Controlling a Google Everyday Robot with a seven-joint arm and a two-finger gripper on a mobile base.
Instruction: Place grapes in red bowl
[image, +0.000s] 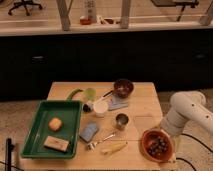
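At the bench's (142, 107) front right corner, grapes (158, 145) are being cradled in the red bowl (145, 146); the gripper (166, 131), grip unreadable, is beside it and may or may not be nudging it overboard.

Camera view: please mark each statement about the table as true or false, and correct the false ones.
1. The grapes lie in the red bowl. True.
2. The red bowl stands at the table's far left corner. False: it is at the near right corner of the table.
3. An orange fruit lies in the green tray. True.
4. The gripper holds the metal cup. False: the cup stands alone mid-table; the gripper's grip is unreadable, and the white arm is at the right edge beside the bowl.
5. The green tray is empty. False: it holds the fruit and a tan block.
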